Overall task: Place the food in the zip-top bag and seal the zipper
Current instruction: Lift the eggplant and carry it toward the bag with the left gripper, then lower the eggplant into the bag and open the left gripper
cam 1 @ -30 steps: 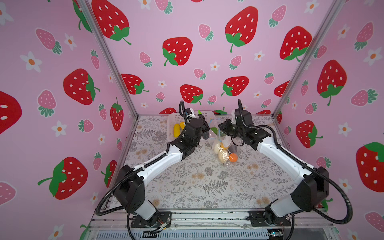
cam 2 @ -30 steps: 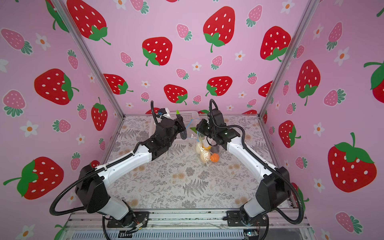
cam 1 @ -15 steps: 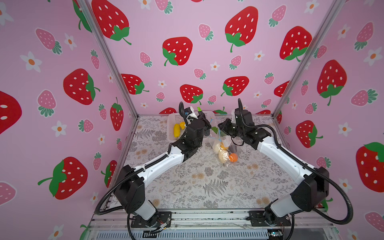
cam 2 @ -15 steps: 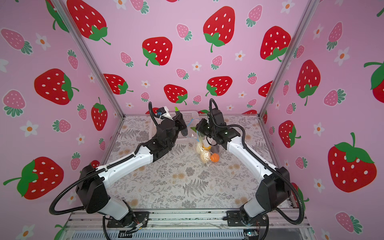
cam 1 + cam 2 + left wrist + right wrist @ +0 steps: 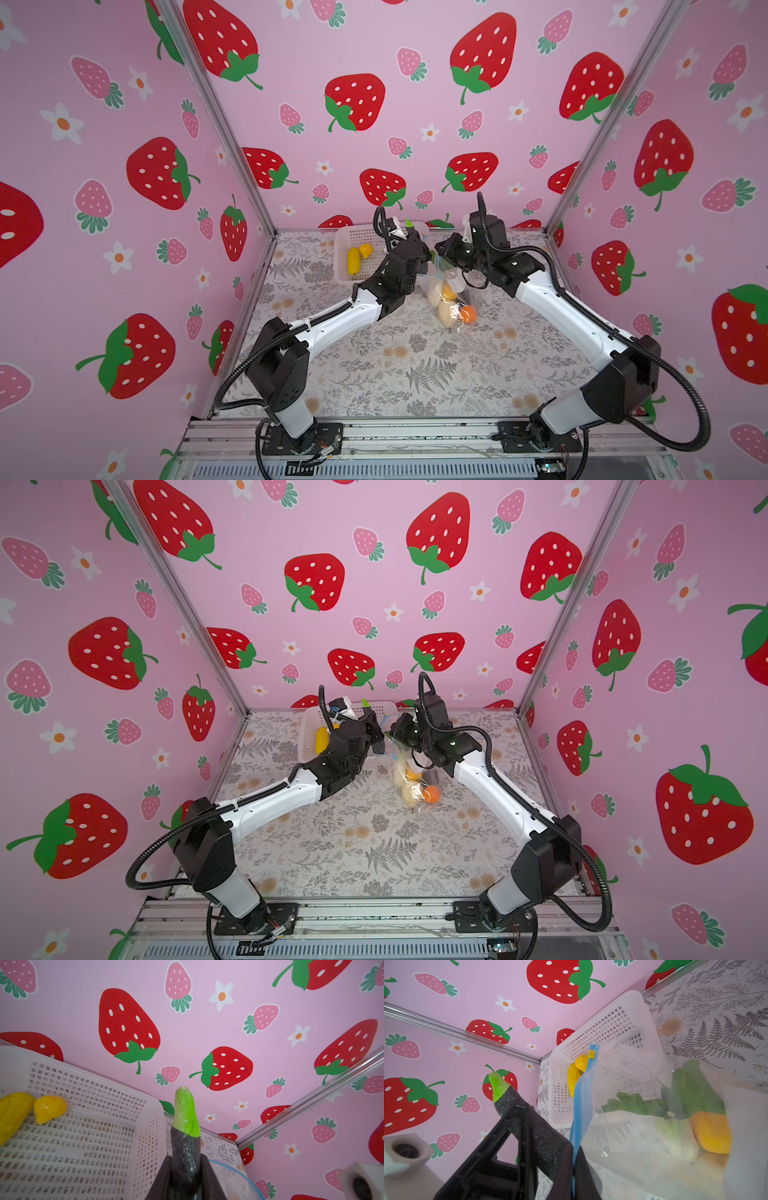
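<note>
My left gripper (image 5: pixel 185 1158) is shut on the food in hand, a dark eggplant (image 5: pixel 185 1147) with a green stem that sticks out past the fingers. It hangs beside the zip-top bag's mouth (image 5: pixel 417 241). The clear zip-top bag (image 5: pixel 633 1126) hangs from my right gripper (image 5: pixel 574 1149), which is shut on the light-blue zipper (image 5: pixel 583 1093). The yellow slider (image 5: pixel 591 1054) sits at the strip's far end. The bag's bottom rests on the table in both top views (image 5: pixel 451 303) (image 5: pixel 411 787). It holds a radish (image 5: pixel 675 1132), corn (image 5: pixel 710 1132) and an orange (image 5: pixel 468 313).
A white mesh basket (image 5: pixel 353 237) stands at the back wall, left of the bag, with two yellow pieces (image 5: pixel 353 259) (image 5: pixel 365 250) in it. Pink strawberry walls close in the back and both sides. The fern-print table (image 5: pixel 415 365) spreads out in front.
My left gripper has shifted slightly to the right with the eggplant, closer to the bag's mouth. The right arm and the bag have stayed put.
</note>
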You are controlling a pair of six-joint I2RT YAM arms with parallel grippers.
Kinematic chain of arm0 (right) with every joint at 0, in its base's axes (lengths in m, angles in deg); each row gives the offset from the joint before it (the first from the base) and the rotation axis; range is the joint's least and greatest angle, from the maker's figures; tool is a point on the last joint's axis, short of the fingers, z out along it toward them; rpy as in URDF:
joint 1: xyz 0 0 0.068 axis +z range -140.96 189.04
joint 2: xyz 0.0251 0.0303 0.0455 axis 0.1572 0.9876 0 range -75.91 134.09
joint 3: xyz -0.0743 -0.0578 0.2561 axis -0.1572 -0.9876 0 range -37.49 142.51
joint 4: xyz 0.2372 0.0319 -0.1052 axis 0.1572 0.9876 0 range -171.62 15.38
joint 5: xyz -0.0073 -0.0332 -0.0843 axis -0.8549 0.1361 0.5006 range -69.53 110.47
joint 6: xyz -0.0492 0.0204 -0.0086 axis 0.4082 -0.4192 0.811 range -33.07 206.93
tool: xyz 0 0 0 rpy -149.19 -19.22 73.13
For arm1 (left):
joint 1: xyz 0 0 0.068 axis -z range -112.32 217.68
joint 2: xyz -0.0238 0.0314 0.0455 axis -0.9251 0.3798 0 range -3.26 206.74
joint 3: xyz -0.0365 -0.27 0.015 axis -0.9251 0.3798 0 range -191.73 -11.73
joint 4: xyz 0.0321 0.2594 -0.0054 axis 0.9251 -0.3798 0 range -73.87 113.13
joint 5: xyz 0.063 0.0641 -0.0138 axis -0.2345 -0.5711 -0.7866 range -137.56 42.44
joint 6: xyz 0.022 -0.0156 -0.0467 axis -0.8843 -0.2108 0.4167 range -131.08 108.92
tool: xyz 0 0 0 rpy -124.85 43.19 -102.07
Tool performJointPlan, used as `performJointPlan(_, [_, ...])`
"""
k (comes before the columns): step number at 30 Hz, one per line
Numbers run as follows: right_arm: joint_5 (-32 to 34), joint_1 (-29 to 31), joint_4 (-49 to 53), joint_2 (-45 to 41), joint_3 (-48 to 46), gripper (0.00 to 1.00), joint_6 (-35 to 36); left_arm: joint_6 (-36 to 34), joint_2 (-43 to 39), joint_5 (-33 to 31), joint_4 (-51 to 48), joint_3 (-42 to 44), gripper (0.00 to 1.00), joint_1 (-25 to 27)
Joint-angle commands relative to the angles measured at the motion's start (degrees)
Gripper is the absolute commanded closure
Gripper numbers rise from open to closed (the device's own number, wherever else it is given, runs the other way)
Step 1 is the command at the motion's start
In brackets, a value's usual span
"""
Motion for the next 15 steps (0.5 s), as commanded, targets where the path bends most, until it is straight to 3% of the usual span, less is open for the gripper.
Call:
performJointPlan(1, [0.37,0.38,-0.56,-0.56,2.45,0.93,-0.64,0.79,-0.2,-2.21,1.95,-3.03,1.0,0.39])
performJointPlan(15, [0.64,0.38,-0.53,-0.32,3.06,0.93,-0.63,0.99,0.28,-3.96,2.17,-0.63,0.98,1.27])
